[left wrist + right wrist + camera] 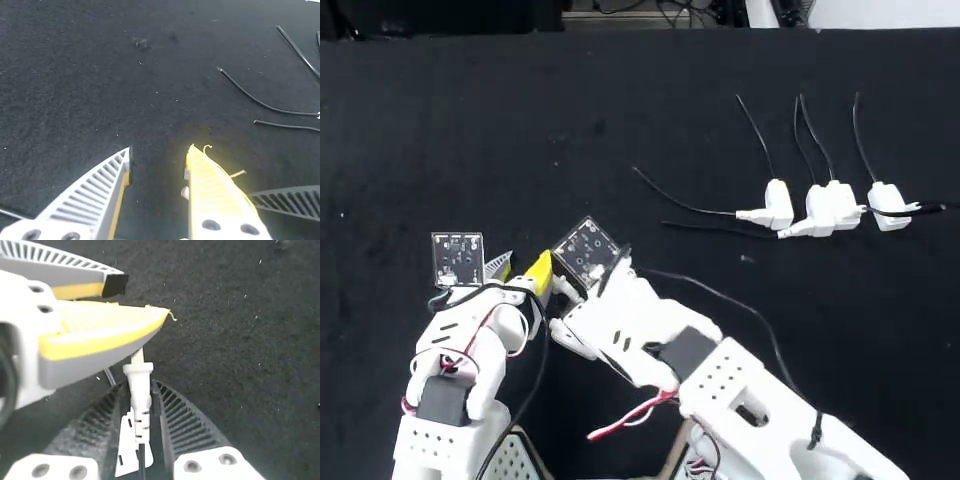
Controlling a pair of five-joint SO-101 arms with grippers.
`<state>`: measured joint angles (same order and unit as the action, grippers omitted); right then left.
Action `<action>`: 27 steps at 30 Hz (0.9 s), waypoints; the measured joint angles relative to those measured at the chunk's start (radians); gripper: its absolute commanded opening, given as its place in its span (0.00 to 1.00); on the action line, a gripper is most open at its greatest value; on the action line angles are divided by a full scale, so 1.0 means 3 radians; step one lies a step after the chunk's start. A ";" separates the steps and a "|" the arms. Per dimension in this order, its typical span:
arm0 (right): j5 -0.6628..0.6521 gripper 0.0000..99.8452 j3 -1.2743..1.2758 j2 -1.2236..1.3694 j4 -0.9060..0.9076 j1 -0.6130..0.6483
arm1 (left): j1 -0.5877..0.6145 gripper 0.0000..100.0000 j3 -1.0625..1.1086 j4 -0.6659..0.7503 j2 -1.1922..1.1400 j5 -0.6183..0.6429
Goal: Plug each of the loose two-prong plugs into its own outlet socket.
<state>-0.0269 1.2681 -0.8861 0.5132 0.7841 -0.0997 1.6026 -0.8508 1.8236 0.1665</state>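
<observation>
Two plugs are looking seated in the white outlet sockets (830, 205) well apart from the arms, I think. Right gripper (138, 388) is pinching a loose two-prong plug (137, 371) waiting to go in, just beside the left gripper (159, 150), which is hanging open and empty.

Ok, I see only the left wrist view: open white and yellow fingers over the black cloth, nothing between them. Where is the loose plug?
Observer: The small white two-prong plug on its black cord sits between the dark grey fingers of the right gripper, beside the left gripper.
Operator: Are they shut on it?
Observer: Yes, they look pressed against its sides.
Operator: And the sockets?
Observer: The white plastic outlet sockets lie in a row at the right of the high view, farther out than both grippers.
</observation>
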 measured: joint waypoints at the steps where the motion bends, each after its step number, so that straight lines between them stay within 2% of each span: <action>1: 0.0000 0.01 0.0020 -0.0051 0.0000 0.0000 | 0.0000 0.19 0.0000 0.0000 0.0000 0.0000; 8: 0.0000 0.01 0.0113 -0.0292 0.0000 0.0005 | 0.0000 0.19 0.0000 -0.0020 0.0005 -0.0005; 27: 0.0000 0.01 0.0113 -0.0297 0.0000 0.0005 | 0.0000 0.19 0.0000 -0.0026 0.0005 -0.0005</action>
<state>-0.0269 1.3019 -0.9751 0.5132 0.7856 -0.0997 1.6026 -0.8585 1.8251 0.1649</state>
